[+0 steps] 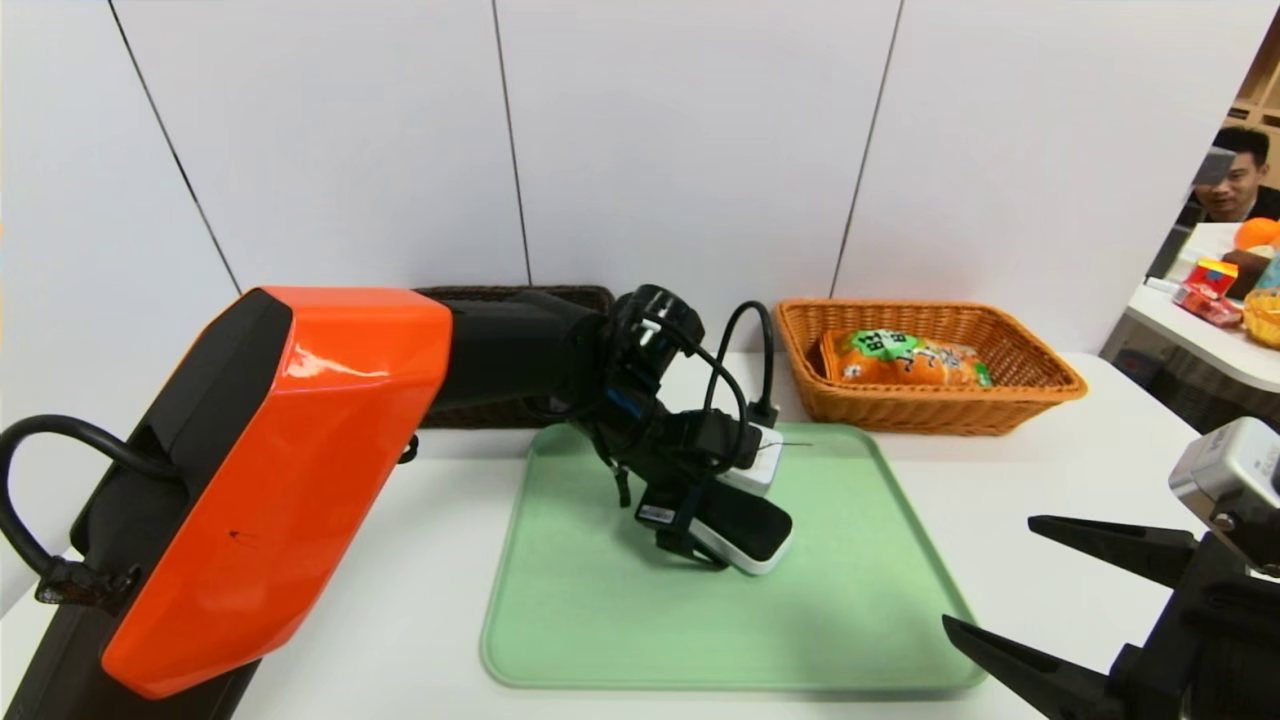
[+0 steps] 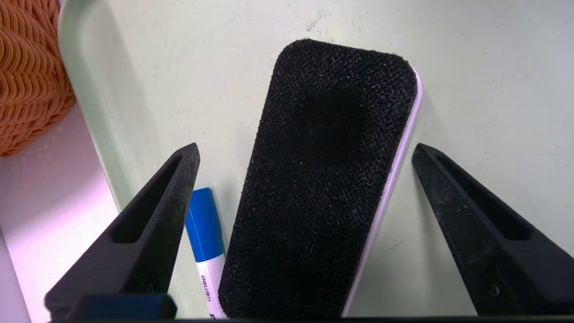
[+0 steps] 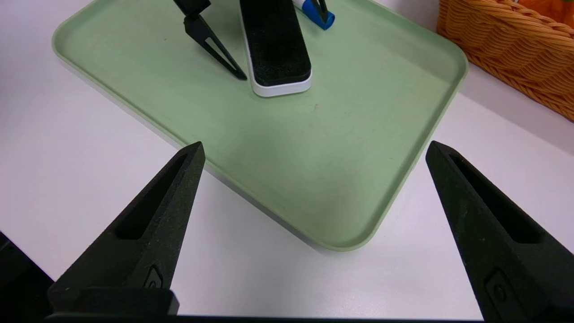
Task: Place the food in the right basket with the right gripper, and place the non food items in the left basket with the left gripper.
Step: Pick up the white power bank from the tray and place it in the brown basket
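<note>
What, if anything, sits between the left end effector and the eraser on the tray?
Nothing visible does. The left end effector hangs open directly over the black-topped eraser on the green tray, one finger on each side. The blue-capped marker lies beside the eraser, close under one finger, where it could get nudged.

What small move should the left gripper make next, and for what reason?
Probably lower a little more and close on the eraser. The left gripper is open, one finger on each long side of the eraser, which lies flat on the green tray. The marker lies close beside one finger, so go down carefully. The right gripper is parked, open.
</note>
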Controlling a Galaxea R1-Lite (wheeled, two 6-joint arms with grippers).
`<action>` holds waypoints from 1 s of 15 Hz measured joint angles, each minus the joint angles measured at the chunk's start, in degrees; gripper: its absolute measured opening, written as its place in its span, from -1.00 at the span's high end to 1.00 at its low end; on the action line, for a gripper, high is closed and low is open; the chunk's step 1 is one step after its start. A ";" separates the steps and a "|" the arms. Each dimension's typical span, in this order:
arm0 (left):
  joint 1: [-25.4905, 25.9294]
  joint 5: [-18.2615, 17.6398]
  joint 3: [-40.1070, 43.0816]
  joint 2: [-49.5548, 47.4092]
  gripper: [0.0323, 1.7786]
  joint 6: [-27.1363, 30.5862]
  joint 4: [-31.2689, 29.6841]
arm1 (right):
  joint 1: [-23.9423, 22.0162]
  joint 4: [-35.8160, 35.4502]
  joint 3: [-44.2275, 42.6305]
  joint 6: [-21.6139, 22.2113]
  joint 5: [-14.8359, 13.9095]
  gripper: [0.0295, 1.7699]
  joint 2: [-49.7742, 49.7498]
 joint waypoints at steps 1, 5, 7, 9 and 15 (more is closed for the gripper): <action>0.09 0.00 0.13 0.00 -0.76 0.00 0.33 | 0.00 0.02 0.00 0.02 0.00 -0.92 0.00; 0.28 0.33 0.44 -0.09 -0.24 0.17 1.07 | 0.00 0.02 -0.09 0.00 0.00 -0.92 0.00; 0.28 0.38 1.01 -0.27 -0.15 0.15 0.99 | 0.00 0.02 -0.09 0.10 -0.02 -0.92 -0.09; 0.28 0.57 2.29 -0.77 -0.14 0.17 0.80 | 0.00 0.02 -0.09 0.13 -0.04 -0.92 -0.37; 0.30 1.18 5.89 -3.83 -0.10 0.20 1.18 | 0.04 0.00 0.00 0.13 0.00 -0.92 -0.77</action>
